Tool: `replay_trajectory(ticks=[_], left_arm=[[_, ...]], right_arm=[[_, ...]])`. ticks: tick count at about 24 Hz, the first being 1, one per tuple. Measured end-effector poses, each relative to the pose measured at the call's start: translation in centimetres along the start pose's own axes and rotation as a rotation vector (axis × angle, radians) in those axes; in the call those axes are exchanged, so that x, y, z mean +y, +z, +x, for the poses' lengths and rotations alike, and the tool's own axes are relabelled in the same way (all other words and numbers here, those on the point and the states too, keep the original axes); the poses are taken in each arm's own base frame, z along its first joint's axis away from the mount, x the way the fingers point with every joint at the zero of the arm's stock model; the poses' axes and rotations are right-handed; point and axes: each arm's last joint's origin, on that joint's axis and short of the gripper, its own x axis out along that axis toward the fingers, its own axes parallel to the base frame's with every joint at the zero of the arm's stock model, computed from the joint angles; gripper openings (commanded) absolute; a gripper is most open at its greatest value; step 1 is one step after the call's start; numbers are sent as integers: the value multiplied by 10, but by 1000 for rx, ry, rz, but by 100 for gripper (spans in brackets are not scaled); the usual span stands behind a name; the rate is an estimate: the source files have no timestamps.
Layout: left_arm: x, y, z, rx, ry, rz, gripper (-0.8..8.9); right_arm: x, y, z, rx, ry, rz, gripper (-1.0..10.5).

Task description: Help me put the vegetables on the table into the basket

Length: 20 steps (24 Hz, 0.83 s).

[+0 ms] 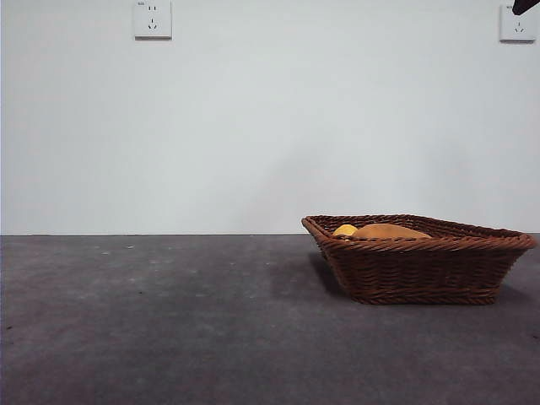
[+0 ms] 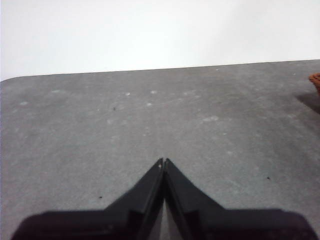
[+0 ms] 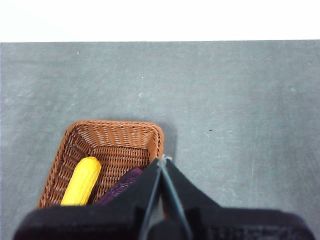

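The woven brown basket [image 1: 422, 261] sits on the dark grey table [image 1: 169, 321] at the right. Over its rim an orange-brown lump [image 1: 390, 231] and a bit of yellow [image 1: 344, 229] show. From the right wrist view the basket [image 3: 107, 135] holds a yellow ridged vegetable [image 3: 82, 181] and a dark purple one [image 3: 120, 186], partly hidden behind my right gripper [image 3: 163, 159], which hangs above the basket's edge, shut and empty. My left gripper [image 2: 163, 162] is shut over bare table, holding nothing; a sliver of the basket [image 2: 315, 80] shows at that picture's edge.
A white wall with two power sockets [image 1: 153, 18] stands behind the table. A black arm tip [image 1: 525, 6] shows at the top right corner of the front view.
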Motion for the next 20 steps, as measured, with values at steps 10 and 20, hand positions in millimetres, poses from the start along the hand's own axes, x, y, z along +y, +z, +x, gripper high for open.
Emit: replay_trajectory(ticks=[10,20], left_arm=[[2,-5,0,53,11,-2,-4],[2,-6,1,62,13,-2,-4]], right_arm=[[0,0,0,-5,-1,-1,1],[0,0,0,-5,-1,-1,1]])
